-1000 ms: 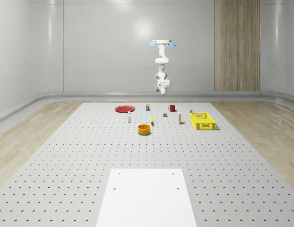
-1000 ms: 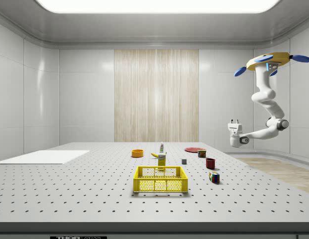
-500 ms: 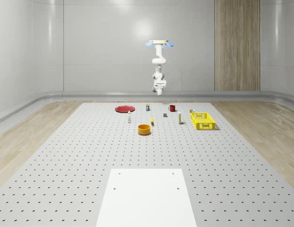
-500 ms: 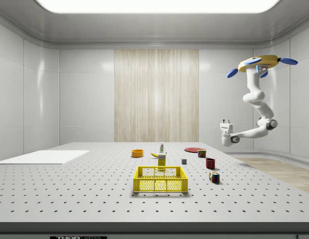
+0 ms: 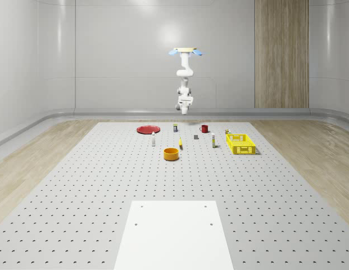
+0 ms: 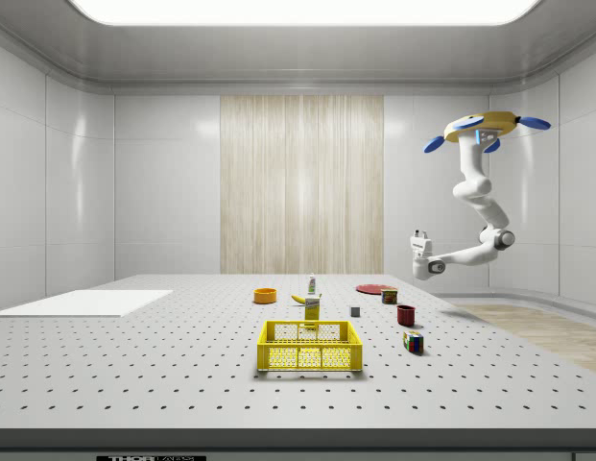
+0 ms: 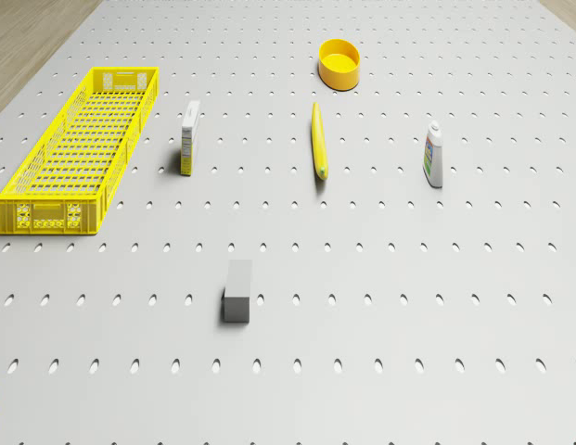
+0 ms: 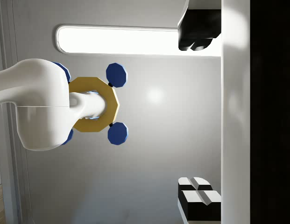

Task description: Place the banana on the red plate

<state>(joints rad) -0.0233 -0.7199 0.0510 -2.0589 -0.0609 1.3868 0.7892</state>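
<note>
Moved: since a second ago I see the drone (image 6: 485, 125) and arm hover nearer the table's far edge.
Labels: none readable.
Arm: bent, gripper (image 6: 418, 234) pointing up, fingers wide apart.
Banana (image 7: 318, 141): well below gripper, between carton and white bottle.

Slim yellow banana (image 7: 318, 141) lies w/ bare perforated grey tabletop (image 7: 380, 306) all round; nearest obstacles, small upright carton (image 7: 188, 138) and white bottle (image 7: 433, 156), well apart.

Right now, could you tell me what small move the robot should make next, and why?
Probably fly toward the long yellow banana while lowering the arm: the drone hovers high near the perforated table's far edge, and its tool points upward, far from the fruit.
</note>
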